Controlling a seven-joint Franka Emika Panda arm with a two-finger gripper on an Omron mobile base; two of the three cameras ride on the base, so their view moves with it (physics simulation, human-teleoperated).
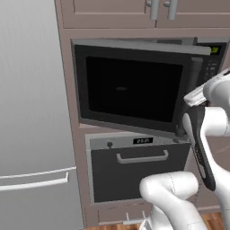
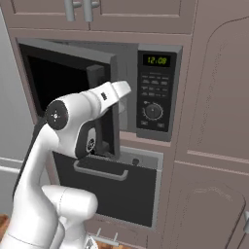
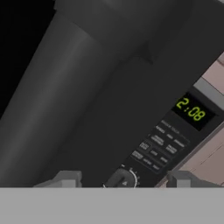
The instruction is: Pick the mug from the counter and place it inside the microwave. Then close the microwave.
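Note:
The microwave (image 2: pixel 156 92) sits built into the cabinet wall, and its black glass door (image 1: pixel 130 87) stands partly open, swung out toward me. My gripper (image 2: pixel 124 90) is at the door's free edge, close to the vertical bar handle (image 1: pixel 194 76). In the hand view that handle (image 3: pixel 57 96) runs across as a thick dark cylinder. My gripper (image 3: pixel 124 180) is open, with the green display (image 3: pixel 191 109) and round knob (image 3: pixel 121 178) beyond its fingertips and nothing held between them. The mug is hidden and the counter is out of view.
Under the microwave is an oven with a horizontal handle (image 1: pixel 143 157). A steel fridge (image 1: pixel 31 112) stands to the left, cabinet doors (image 1: pixel 112 11) hang above, and a tall cabinet panel (image 2: pixel 219 121) is on the right. My own arm (image 2: pixel 63 126) crosses in front of the door.

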